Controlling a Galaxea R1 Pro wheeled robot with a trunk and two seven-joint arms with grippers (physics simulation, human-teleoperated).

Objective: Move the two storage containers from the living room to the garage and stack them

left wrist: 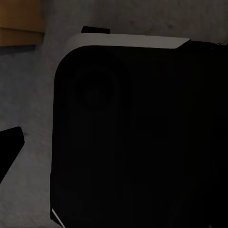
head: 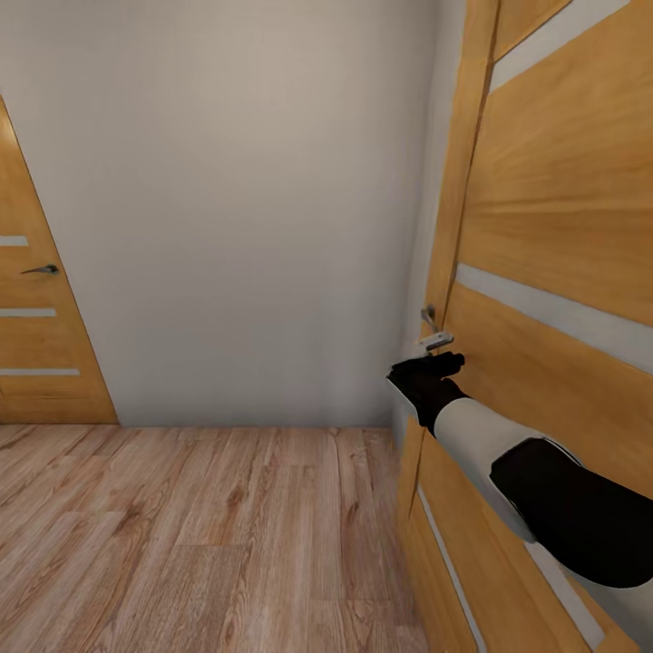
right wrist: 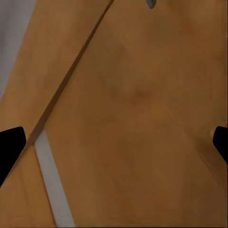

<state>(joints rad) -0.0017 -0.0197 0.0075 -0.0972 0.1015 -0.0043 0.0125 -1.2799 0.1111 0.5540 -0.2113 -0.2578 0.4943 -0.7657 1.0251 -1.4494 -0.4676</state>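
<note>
- Right gripper (head: 435, 365): at the lever handle (head: 433, 334) of an oak door (head: 562, 218) with frosted strips; fingers spread apart in the right wrist view, nothing between them.
- Left gripper: grip state cannot be told.
- Second oak door (head: 36, 326): far left, shut, beside a white wall (head: 236, 199).
- Wood-plank floor (head: 199, 535): light, bare.
- Storage containers: location cannot be told.

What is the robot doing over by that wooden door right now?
The robot's right gripper is reaching up to the metal lever handle of the oak door with frosted strips on its right. The right wrist view shows its fingers spread open against the door panel. A second, similar door stands closed at the left, across the wood-plank floor.
</note>
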